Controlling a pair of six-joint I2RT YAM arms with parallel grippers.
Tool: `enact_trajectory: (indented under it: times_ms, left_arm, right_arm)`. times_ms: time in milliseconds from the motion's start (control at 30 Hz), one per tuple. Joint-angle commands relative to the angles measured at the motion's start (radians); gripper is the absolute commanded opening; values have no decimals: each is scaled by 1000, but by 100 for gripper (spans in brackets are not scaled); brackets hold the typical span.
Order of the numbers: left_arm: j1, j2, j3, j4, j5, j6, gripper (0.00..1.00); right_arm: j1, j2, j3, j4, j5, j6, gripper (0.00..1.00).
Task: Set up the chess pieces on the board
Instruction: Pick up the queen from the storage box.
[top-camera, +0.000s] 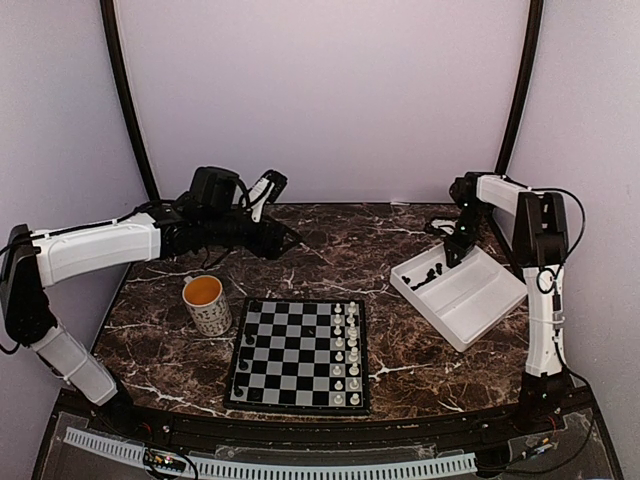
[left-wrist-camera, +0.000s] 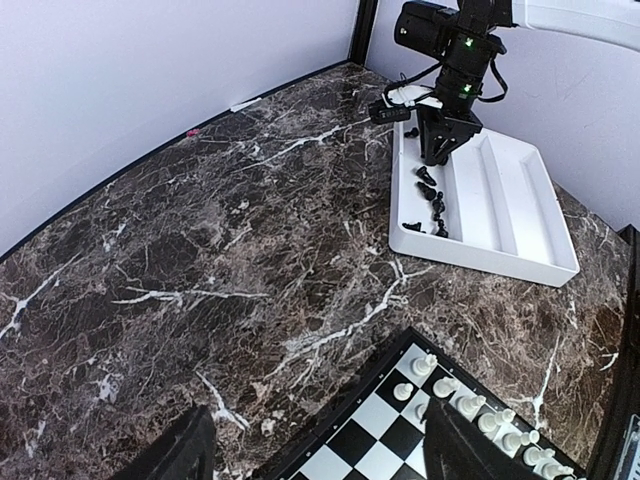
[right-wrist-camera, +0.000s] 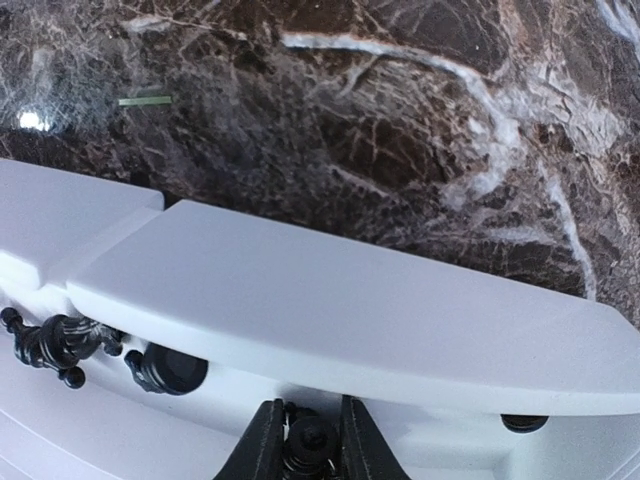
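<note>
The board (top-camera: 300, 355) lies at the table's front centre, with white pieces along its right side and a few black chess pieces (top-camera: 246, 364) on its left. More black chess pieces (left-wrist-camera: 431, 197) lie in the white tray (top-camera: 470, 300). My right gripper (right-wrist-camera: 312, 450) reaches down into the tray's far end and its fingers (right-wrist-camera: 262, 448) are closing around one black chess piece (right-wrist-camera: 311, 438). Other black pieces (right-wrist-camera: 55, 340) lie beside it under the tray's wall (right-wrist-camera: 330, 300). My left gripper (left-wrist-camera: 325, 450) hovers open and empty above the board's far corner (left-wrist-camera: 400, 425).
A patterned mug (top-camera: 207, 303) with an orange interior stands just left of the board. The tray sits at an angle at the right. White pieces (left-wrist-camera: 470, 408) line the board's right side in the left wrist view. Dark marble stretches behind the board.
</note>
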Motion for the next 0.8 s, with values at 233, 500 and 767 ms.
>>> enact_trajectory:
  times_ms: [233, 500, 767]
  left_arm:
    - [0, 12, 49, 9, 72, -18, 73]
    - [-6, 27, 62, 36, 138, -32, 71]
    - [-50, 59, 89, 44, 160, -29, 71]
  right_arm:
    - [-25, -98, 17, -38, -183, 1, 13]
    - [-55, -191, -40, 5, -321, 21, 11]
    - [-69, -283, -132, 51, -494, 45, 11]
